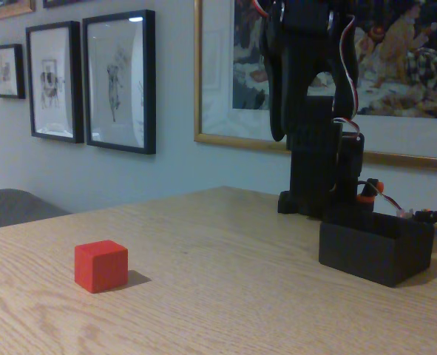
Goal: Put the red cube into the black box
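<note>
The red cube (pixel 100 265) rests well left of the black box (pixel 375 248); gripper (pixel 279 111) folded above the box, jaw state indeterminate.

Dim, soft-focus view; glare on framed picture glass (pixel 135 44).

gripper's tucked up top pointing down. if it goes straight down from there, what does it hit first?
Probably the arm's own base, or the table beside it; depth is unclear. The gripper hangs left of the black box, far from the red cube.
</note>
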